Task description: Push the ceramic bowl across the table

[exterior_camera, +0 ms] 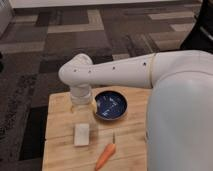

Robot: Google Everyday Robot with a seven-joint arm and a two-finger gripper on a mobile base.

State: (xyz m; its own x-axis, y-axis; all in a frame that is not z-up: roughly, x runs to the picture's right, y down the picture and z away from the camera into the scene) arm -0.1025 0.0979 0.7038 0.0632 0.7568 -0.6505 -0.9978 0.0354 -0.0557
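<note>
View: camera view, the only one, looking down on the counter past the robot's own body.
Counter [60,152]: light wood planks, lower left to centre of frame. Patterned carpet [45,45] fills the top.
Ceramic bowl [111,106]: dark blue and glossy, upright at centre frame. It sits on the counter toward its far edge.
Gripper [84,100]: hangs at the arm's end, well above the counter, just left of the bowl. In frame it shows by the bowl's left rim, but I can't confirm whether there is contact.
Gripper state: part open. Nothing is visibly held.
Arm [117,70]: white, enters from the right across mid-frame, then bends down at upper left of the bowl.
Why placed so: pointing down from well above the counter, it is not yet set for a shove or a lift. My read is that the push would run toward the right of frame.
White block [82,134]: below the gripper in frame, apart from the bowl and likely off the push line.
Carrot [106,156]: lower centre, stem end pointing up toward the bowl, well clear of it.
Robot body [180,120]: large and white on the right of frame. It hides the counter's right part, so room there is unknown.
Counts: 1 bowl, 1 block, 1 carrot, 1 arm, 1 gripper.
Risk: a glossy round bowl may spin off a one-sided push.
</note>
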